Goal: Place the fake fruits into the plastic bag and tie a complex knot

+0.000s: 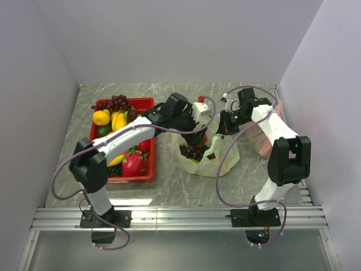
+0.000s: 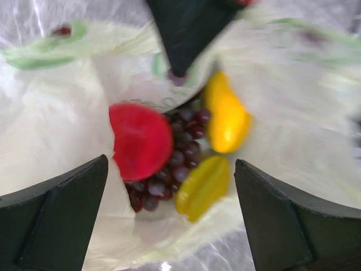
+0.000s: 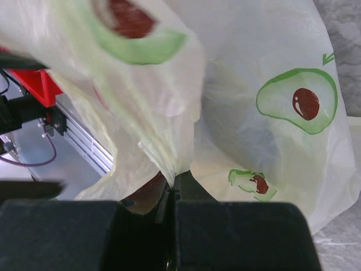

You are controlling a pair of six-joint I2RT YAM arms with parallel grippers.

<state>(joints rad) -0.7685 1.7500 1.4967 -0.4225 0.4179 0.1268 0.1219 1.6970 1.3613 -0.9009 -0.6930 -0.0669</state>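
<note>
Both arms (image 1: 121,138) (image 1: 276,127) inward over plastic bag (image 1: 225,159)

**Bag film pinched in my fingers**

My right gripper (image 3: 172,195) is closed, its two black fingers (image 3: 237,234) pressed together on a gathered fold of the plastic bag (image 3: 248,135). The pale-green film rises from the pinch and fills most of my view, with avocado prints (image 3: 297,101) across it. Past its left edge I see a red tray (image 3: 35,84) corner, a metal rail (image 3: 84,141) and a purple cable (image 3: 28,162).
</note>
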